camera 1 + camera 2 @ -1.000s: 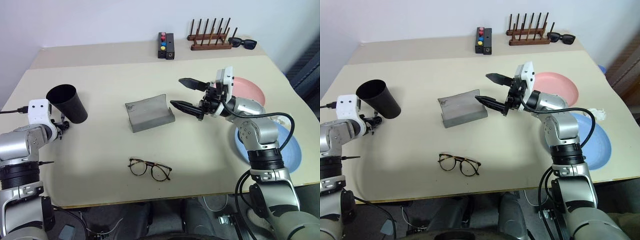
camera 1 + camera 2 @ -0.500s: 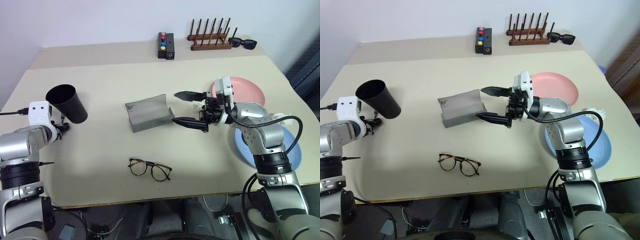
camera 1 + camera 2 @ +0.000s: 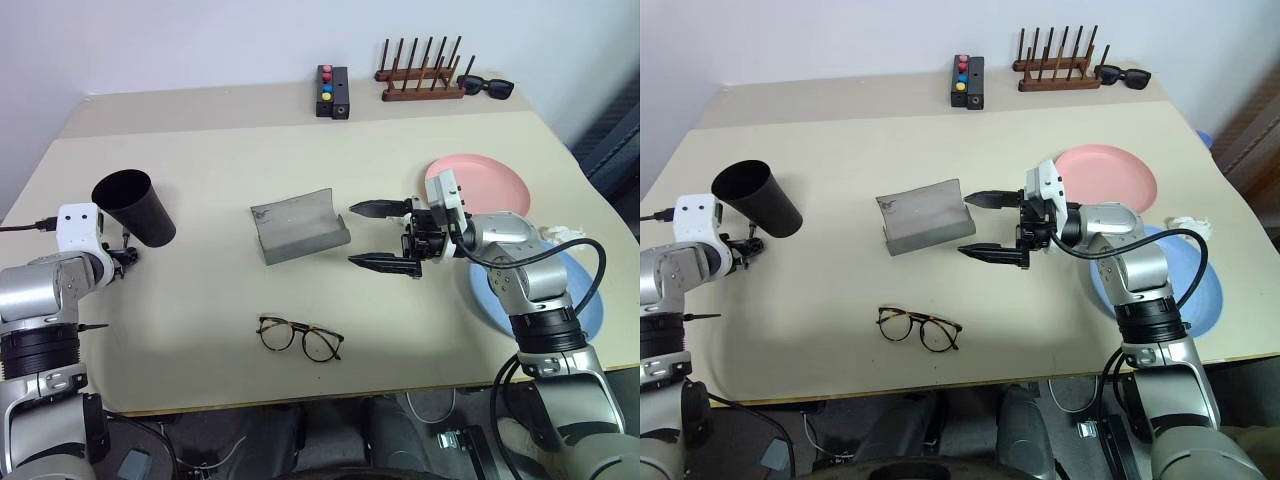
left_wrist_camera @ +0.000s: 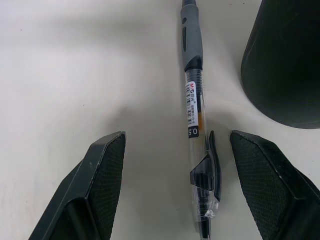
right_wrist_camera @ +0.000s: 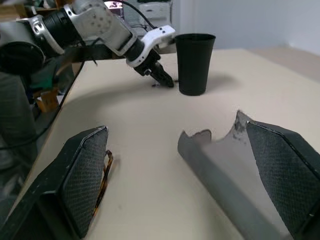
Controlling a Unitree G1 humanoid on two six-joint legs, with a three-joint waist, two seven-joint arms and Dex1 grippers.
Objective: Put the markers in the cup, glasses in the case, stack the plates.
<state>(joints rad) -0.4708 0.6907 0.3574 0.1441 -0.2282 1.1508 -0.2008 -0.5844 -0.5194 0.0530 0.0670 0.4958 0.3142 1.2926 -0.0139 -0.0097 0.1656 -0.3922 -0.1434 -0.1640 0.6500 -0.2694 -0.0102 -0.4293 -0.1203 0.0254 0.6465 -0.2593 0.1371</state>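
right gripper has dropped lower beside the grey open clamshell case, fingers wide. left gripper fingers spread around a clear pen-like marker by the black tapered cup; brown-rimmed glasses at the case's six o'clock.

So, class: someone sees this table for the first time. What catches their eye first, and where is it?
Probably the right gripper, open and level just right of the open grey case at mid-table. Next, the black cup standing at the far left beside the left gripper, which is open over a pen lying on the table. The glasses lie alone near the front edge.
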